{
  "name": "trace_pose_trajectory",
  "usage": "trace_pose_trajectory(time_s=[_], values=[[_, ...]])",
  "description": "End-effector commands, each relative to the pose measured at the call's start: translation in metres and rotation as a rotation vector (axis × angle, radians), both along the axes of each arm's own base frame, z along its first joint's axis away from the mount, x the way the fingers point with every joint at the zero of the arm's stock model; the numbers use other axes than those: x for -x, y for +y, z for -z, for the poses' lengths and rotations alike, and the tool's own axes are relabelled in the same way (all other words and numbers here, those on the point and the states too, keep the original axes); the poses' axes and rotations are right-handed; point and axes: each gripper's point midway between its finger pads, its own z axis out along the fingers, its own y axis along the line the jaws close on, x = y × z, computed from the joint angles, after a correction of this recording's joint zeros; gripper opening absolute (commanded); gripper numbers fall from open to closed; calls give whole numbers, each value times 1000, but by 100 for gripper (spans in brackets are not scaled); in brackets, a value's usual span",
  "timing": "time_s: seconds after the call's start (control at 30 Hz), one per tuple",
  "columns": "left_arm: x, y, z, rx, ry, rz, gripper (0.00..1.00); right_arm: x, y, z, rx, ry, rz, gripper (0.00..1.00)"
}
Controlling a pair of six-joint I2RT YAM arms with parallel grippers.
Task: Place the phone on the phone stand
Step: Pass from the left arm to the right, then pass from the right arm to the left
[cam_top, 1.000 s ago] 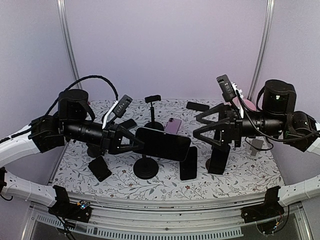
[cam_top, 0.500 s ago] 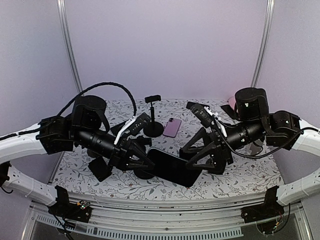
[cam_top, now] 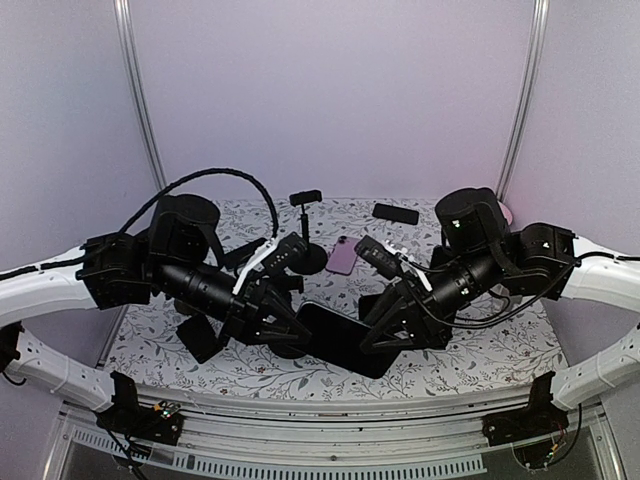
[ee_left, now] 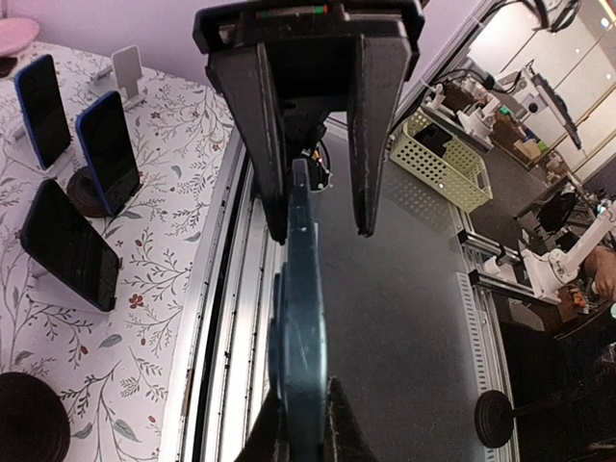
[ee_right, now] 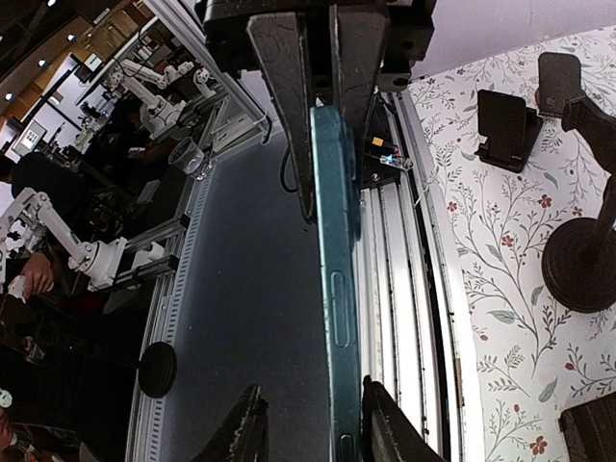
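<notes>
Spanning the gap between the two arms, the phone [cam_top: 340,338] hangs above the near middle of the table [cam_top: 480,350], touching neither the table nor any stand. The left end effector [cam_top: 290,325] is clamped on the phone's left end; the left wrist view shows both fingers pressed against the phone's faces with no gap. The right end effector [cam_top: 385,335] straddles the opposite end at a narrow opening. In the right wrist view one finger [ee_right: 377,419] lies at or against the phone, while the other finger [ee_right: 245,428] stands apart from it with a visible gap, so a full grip on that side is not shown. The phone is dark, with a teal edge in both wrist views, and in the top view it tilts slightly down toward the right. A black stand [cam_top: 306,230] with a round base and a small clamp on top stands upright behind the phone, well apart from it and unoccupied. A purple phone [cam_top: 344,254] lies flat just right of that stand's base. A black phone [cam_top: 396,213] lies at the table's far edge. Several other phones rest on small stands elsewhere on the table.
</notes>
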Motion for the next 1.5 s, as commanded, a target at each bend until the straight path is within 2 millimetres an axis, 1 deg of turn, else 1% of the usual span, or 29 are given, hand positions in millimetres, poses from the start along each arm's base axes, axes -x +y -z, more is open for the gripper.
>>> trace_pose_trajectory(time_s=[0.0,0.1,0.2,0.23,0.3,0.33,0.43,0.47,0.5,0.6,0.63,0.7,0.73,0.77,0.8,0.9,0.97,1.03,1.13,1.2,1.33,1.4,1.47], values=[[4,-8,-31,95,-53,29,0,-1,0,-9,3,-21,10,29],[2,-9,-33,103,-58,22,0,2,-1,-11,-9,-18,-5,21],[1,-10,-36,119,-60,14,0,5,-1,-6,5,-9,-23,20],[1,-10,-36,120,-61,14,0,5,-1,-6,4,-13,-25,17],[0,-10,-38,123,-66,11,0,4,-1,-8,-7,-24,-19,7],[-1,-10,-37,122,-69,6,0,3,-1,-9,-12,-24,-18,4],[-5,-11,-39,129,-77,-17,0,4,0,-9,-18,-23,-22,2],[-7,-11,-41,137,-80,-34,7,2,1,-9,-22,-28,-14,2],[-10,-11,-42,146,-82,-48,21,1,2,-9,-28,-30,-2,2],[-17,-9,-48,189,-86,-106,55,-4,5,-17,-87,-46,34,2],[-20,-8,-51,208,-87,-124,62,-6,6,-21,-111,-47,44,2],[-29,-2,-56,253,-97,-191,71,-10,10,-30,-167,-49,74,2],[-34,2,-60,282,-102,-227,74,-12,11,-36,-198,-50,89,2],[-40,6,-60,300,-101,-270,75,-15,12,-40,-229,-56,105,2],[-47,11,-57,312,-100,-309,75,-18,13,-46,-260,-53,129,2],[-58,27,-63,391,-88,-389,75,-30,15,-56,-342,-63,207,2],[-60,36,-70,458,-77,-411,74,-37,16,-63,-402,-67,246,2],[-59,41,-78,505,-73,-410,72,-44,18,-71,-458,-63,285,2],[-63,40,-77,489,-68,-424,68,-47,22,-85,-552,-55,291,2],[-65,38,-78,485,-57,-426,62,-49,26,-89,-591,-48,293,2],[-64,36,-81,507,-25,-413,52,-54,37,-88,-633,-20,300,2],[-65,37,-84,520,-17,-415,47,-57,39,-87,-656,-16,315,2],[-63,39,-88,540,-12,-409,44,-60,40,-84,-676,-14,336,2]])
